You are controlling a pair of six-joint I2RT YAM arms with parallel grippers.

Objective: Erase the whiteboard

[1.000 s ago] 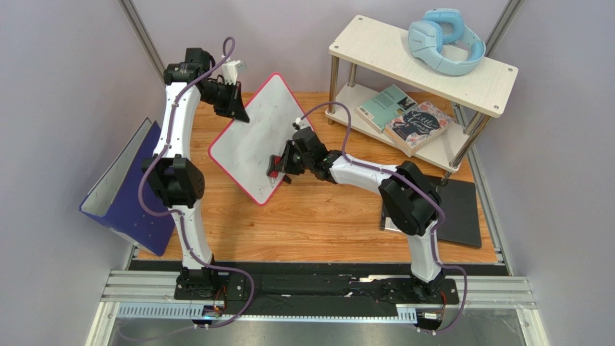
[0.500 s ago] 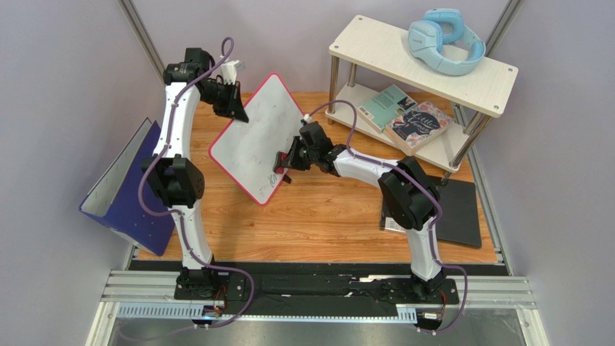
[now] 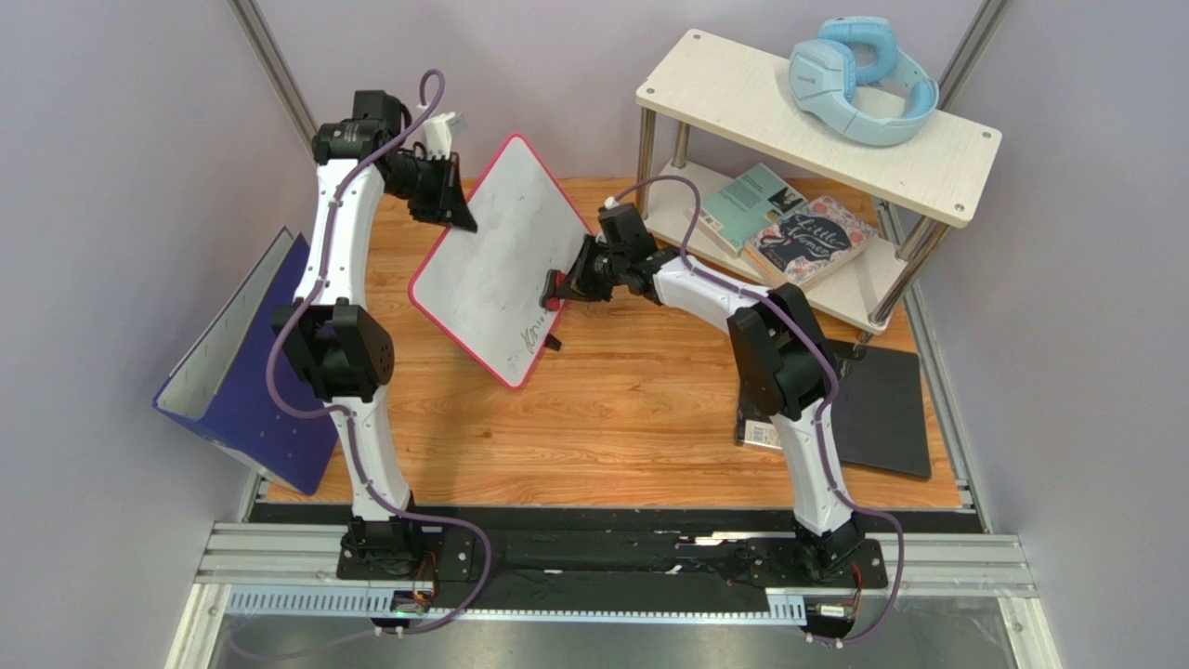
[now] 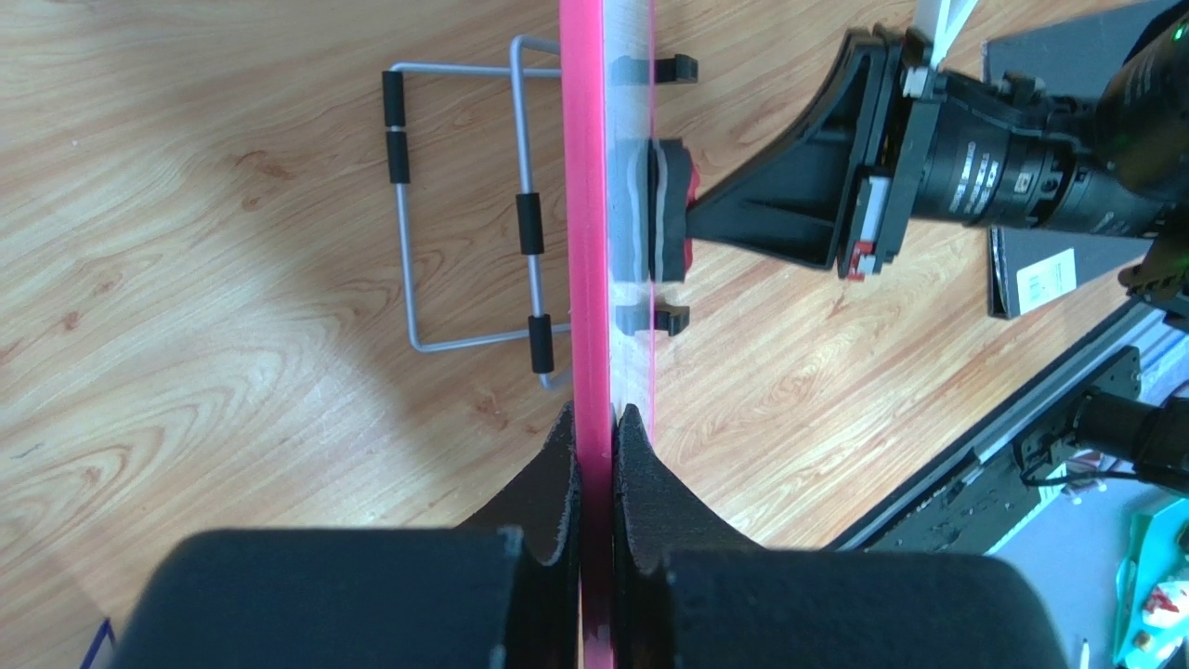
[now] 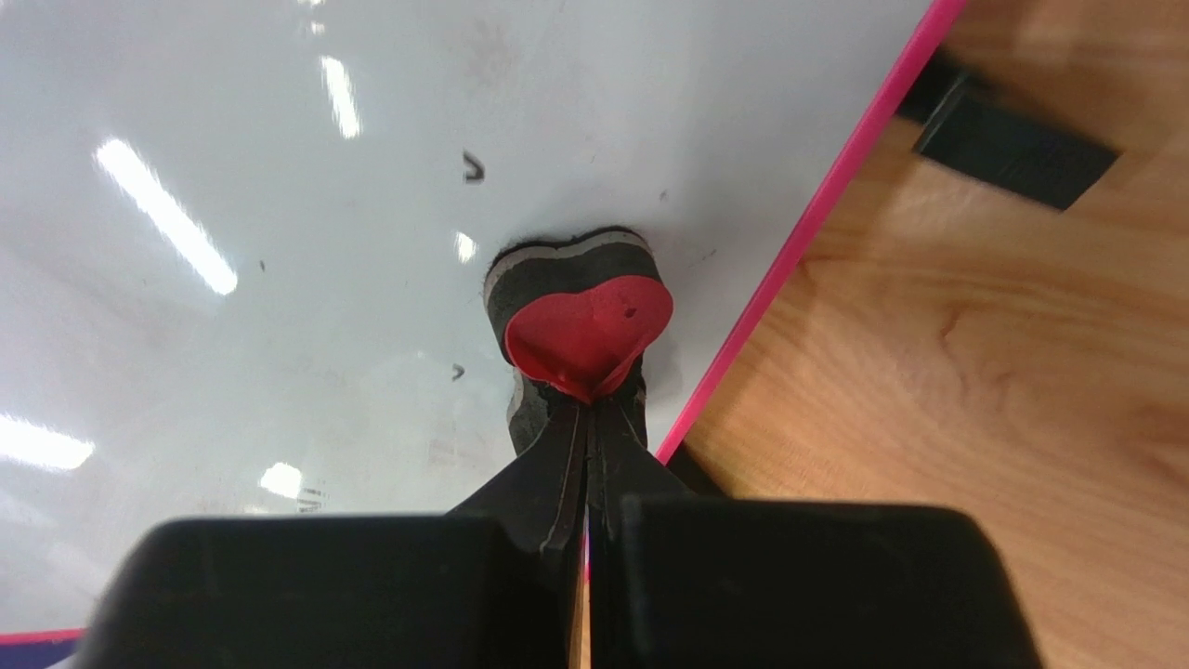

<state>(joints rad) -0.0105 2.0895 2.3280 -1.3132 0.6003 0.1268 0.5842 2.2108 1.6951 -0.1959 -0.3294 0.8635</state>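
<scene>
— What holds anything here?

— The two-tier shelf (image 3: 960, 142) at the far right of the wooden table (image 3: 628, 418). Pale blue headphones (image 3: 856, 77) lie on its top board, and two books (image 3: 791, 227) lie side by side on the lower one, overlapping a little. An open blue-purple folder (image 3: 237, 365) stands against the left wall, grey inside; whether it holds anything cannot be made out.

— And the whiteboard (image 3: 489, 272)?

— It is raised on edge over the far left of the table, between the two arms. Seen from above, its long axis runs from the far end down toward the near left. The white face is turned to the right arm and tilted up; the left wrist camera sees the board edge-on, as a thin pink line. Faint marks sit near the lowest corner. Whether that corner touches the wood is unclear.

— Who has hold of it?

— The left gripper (image 4: 596, 418) is clamped on the pink border at the far-left edge, one finger on each face. The right gripper (image 5: 586, 418) is pinched tight on a red heart-shaped eraser (image 5: 586, 332), whose dark felt presses against the white face close to the right-hand border.

— Anything behind the board?

— A wire stand (image 4: 465, 209) stands open on the wood, and a black mat (image 3: 893, 411) lies at the near right.
</scene>
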